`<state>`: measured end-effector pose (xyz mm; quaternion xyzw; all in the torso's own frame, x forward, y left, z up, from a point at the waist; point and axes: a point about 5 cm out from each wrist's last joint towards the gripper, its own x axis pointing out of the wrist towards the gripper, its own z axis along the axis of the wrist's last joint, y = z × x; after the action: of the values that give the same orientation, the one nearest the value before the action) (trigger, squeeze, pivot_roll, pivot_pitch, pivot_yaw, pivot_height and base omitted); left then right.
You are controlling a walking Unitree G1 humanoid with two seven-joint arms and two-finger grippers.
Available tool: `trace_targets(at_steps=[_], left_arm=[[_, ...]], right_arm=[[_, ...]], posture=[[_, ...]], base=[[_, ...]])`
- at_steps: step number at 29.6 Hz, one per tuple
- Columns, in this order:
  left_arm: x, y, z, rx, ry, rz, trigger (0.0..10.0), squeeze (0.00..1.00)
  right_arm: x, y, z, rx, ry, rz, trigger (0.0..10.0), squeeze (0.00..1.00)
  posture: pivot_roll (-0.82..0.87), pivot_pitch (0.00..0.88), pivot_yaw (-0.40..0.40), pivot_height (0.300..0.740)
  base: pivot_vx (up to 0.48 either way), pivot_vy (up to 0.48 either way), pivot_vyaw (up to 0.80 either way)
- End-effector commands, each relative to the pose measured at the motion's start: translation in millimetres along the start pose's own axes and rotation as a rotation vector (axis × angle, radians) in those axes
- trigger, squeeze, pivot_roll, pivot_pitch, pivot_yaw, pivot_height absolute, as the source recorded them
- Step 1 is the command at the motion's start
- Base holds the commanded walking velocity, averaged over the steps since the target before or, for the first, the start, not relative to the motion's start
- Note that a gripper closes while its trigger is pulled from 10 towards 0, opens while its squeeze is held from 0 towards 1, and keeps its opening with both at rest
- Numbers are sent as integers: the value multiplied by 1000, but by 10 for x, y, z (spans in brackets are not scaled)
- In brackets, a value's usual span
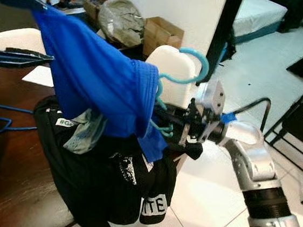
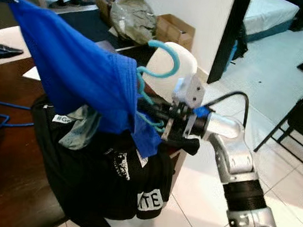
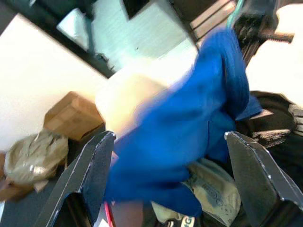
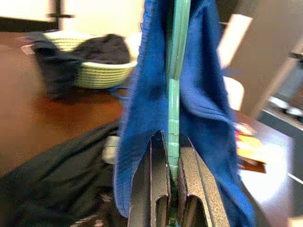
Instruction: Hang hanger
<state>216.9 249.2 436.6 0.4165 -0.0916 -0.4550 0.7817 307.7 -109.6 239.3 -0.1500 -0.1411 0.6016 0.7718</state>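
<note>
Clearly the risk is the blue garment point(image 1: 98, 75) sliding off, since the right gripper point(image 4: 168, 177) pinches only a thin bar of the teal hanger point(image 4: 174, 85) and any tilt could shed it onto the black clothes point(image 1: 101, 178) heaped at the desk point(image 1: 8, 185) edge. Its jaws are clamped together on that bar, the hook point(image 1: 192, 63) above, while the left gripper point(image 3: 170, 165), fingers wide apart, frames the cloth without clamping
</note>
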Motion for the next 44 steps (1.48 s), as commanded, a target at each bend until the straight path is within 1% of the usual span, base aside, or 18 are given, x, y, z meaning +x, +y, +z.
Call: trace_targets(at_steps=[1,3,5,9,12,18,19,21,22,28,36,39,41,42,44], left_arm=[[26,-16,-15,-1,22,-70,10000,0],[125,-62,-129,-13,58,-178,10000,0],[192,-78,-224,-15,88,-229,10000,0],[249,-98,-307,-15,123,-277,10000,0],[304,-158,-433,14,214,-340,10000,0],[338,-162,-491,27,238,-362,10000,0],[343,-164,-506,27,241,-367,4353,0],[344,-165,-513,25,241,-369,4353,0],[332,-174,-526,15,244,-377,0,0],[305,-151,-529,7,234,-373,0,0],[308,-150,-537,7,230,-377,0,0],[335,-198,-560,-3,218,-398,0,0],[335,-198,-560,-3,218,-398,0,0],[366,-250,-570,-18,200,-417,0,0],[381,-275,-573,-28,190,-424,0,0]], right_arm=[[41,68,46,-4,-31,47,10000,0],[97,119,49,-5,-31,76,10000,0],[137,159,50,-5,-30,96,10000,0],[173,206,41,-11,-19,121,10000,0],[198,244,21,-24,3,138,10000,0],[215,264,16,-25,6,142,10000,0],[219,268,16,-25,6,142,10000,0],[222,270,17,-25,6,141,10000,0],[224,269,17,-25,6,141,10000,0],[234,275,13,-21,9,142,10000,0],[251,288,17,-20,8,147,10000,0],[258,294,26,-22,6,147,10000,0],[258,294,26,-22,6,147,10000,0],[255,281,37,-25,4,142,10000,0],[254,274,42,-27,3,139,10000,0]], posture=[[122,49,16,740],[117,47,25,740],[110,47,30,740],[108,48,32,740],[101,50,37,740],[101,53,37,740],[101,54,38,740],[101,54,38,740],[101,54,38,740],[102,58,33,740],[102,59,32,740],[102,59,32,740],[102,59,32,740],[96,61,27,740],[96,61,25,740]], base=[[0,0,0],[0,0,0],[0,0,0],[0,0,0],[0,0,0],[0,0,0],[0,0,0],[0,0,0],[0,0,0],[0,0,0],[0,0,0],[0,0,0],[0,0,0],[0,0,0],[0,0,0]])
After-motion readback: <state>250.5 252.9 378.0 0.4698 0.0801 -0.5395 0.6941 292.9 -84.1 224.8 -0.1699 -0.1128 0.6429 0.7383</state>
